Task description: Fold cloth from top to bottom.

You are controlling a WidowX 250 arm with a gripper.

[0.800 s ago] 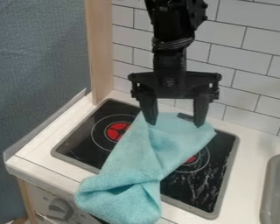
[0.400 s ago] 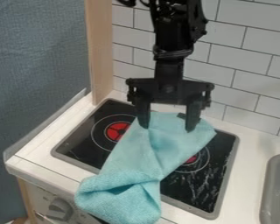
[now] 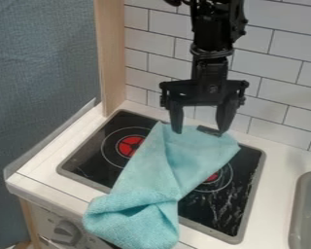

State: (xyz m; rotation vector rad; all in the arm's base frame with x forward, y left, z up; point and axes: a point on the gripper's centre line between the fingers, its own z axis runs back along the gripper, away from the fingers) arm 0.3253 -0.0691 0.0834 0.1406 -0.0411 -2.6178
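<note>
I've got the hand (image 3: 199, 131) hanging wide and empty at the cloth's (image 3: 168, 170) far end, I take it because a top-to-bottom fold has to start from that edge. The cloth lies slantwise over the stove (image 3: 84, 165), its near end bunched at the counter's (image 3: 44, 181) front edge. My arm (image 3: 211, 58) comes down from the top, fingers pointing down.
</note>
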